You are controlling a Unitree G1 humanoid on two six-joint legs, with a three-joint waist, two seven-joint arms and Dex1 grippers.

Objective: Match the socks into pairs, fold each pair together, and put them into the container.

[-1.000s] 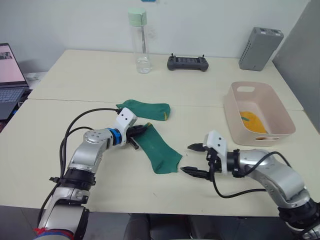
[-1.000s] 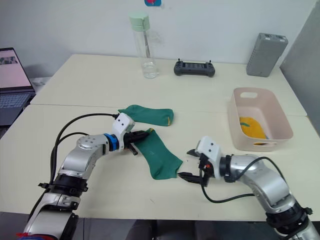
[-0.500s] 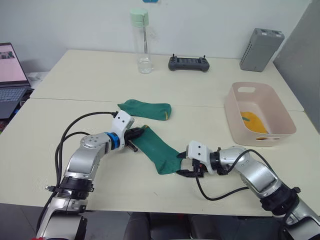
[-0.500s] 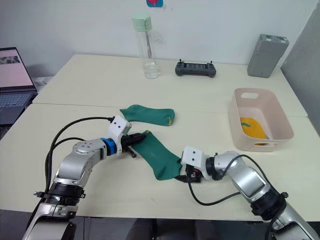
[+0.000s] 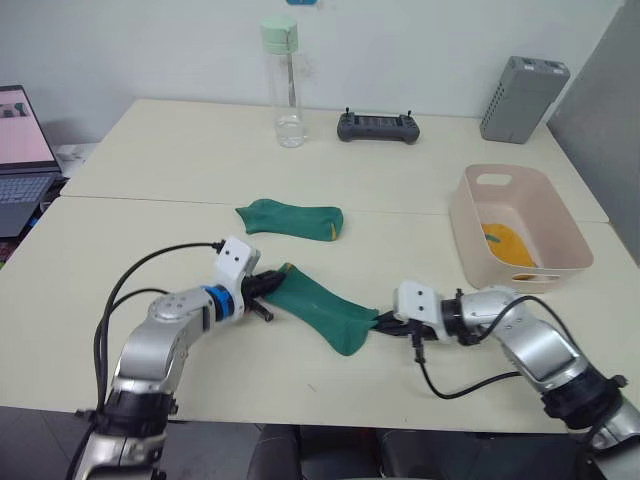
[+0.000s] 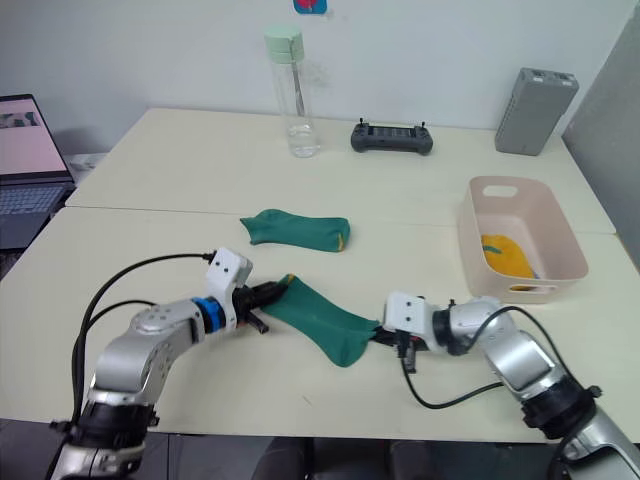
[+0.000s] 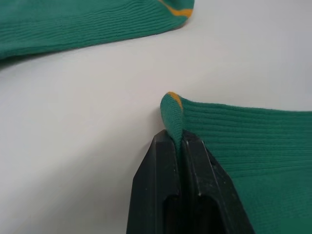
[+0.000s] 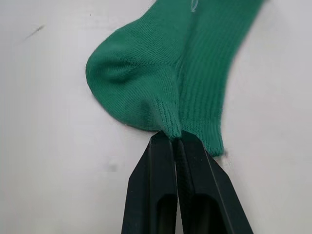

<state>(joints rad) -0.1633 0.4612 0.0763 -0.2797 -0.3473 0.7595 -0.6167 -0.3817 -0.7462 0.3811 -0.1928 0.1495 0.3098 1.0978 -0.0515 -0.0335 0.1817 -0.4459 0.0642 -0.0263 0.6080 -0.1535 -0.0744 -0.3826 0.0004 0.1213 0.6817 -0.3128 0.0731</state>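
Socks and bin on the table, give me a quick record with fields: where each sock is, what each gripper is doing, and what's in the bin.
near sock: dark green, flat on the table, pinched at both ends
left gripper: shut on the near sock's yellow-tipped end
right gripper: shut on the near sock's other end
far sock: dark green, lying loose beyond the first, apart from it
bin: pink, on the robot's right, holds a yellow sock

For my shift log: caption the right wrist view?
Right gripper shut on the dark green sock, pinching its edge on the table.
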